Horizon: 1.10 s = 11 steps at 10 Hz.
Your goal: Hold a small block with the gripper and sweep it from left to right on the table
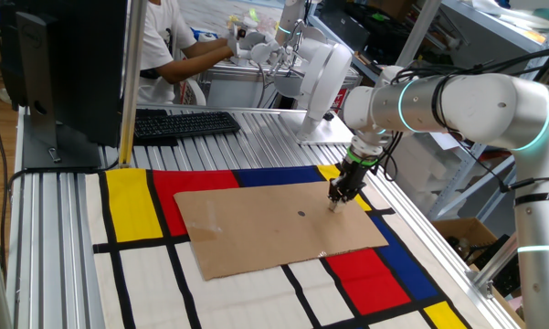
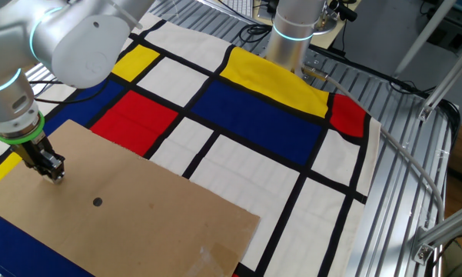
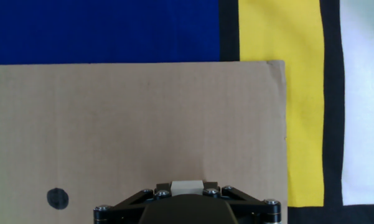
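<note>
Gripper (image 1: pixel 335 203) pointed straight down onto the cardboard sheet (image 1: pixel 256 228), near its right far corner in one fixed view; same gripper (image 2: pixel 55 174) sat at the left part of the sheet in the other fixed view. Jaws were drawn in on the small block (image 3: pixel 187 186), pinching it between the fingers; the hand view showed the pale cube just above the black gripper body, resting on the cardboard. The block was just visible between the fingertips in the first fixed view. A dark dot mark (image 3: pixel 57 198) lay on the cardboard to the left of the block in the hand view, apart from it; also seen as a dot (image 2: pixel 98 202) near the gripper in the other fixed view. The cardboard lay on the table (image 1: pixel 64 274) over a mat (image 2: pixel 254 108) of red, yellow, blue and white rectangles with black lines. A green ring showed above the fingers. At the far side of the table sat a black keyboard (image 1: pixel 183 123) and a monitor (image 1: pixel 64 64); a person (image 1: pixel 169 46) in white stood beyond.
</note>
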Each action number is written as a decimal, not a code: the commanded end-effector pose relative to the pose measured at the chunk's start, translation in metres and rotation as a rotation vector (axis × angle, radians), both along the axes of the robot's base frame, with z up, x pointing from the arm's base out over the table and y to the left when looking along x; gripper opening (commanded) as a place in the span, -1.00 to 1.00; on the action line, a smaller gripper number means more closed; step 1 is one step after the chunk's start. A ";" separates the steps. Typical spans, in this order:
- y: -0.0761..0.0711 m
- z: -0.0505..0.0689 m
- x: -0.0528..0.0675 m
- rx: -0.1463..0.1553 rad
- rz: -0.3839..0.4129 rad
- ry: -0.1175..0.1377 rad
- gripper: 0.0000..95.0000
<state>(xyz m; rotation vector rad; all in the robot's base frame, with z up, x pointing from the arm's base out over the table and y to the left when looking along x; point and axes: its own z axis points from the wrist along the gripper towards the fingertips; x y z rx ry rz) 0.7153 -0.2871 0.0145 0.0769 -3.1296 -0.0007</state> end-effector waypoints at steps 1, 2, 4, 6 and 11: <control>0.000 0.000 -0.001 -0.001 0.003 0.001 -1.00; 0.000 0.000 -0.001 0.003 0.003 -0.002 -1.00; 0.000 0.000 -0.001 0.008 0.004 -0.003 -1.00; 0.000 0.001 -0.001 0.007 0.004 -0.006 -1.00; 0.000 0.002 -0.001 0.004 0.004 -0.007 -1.00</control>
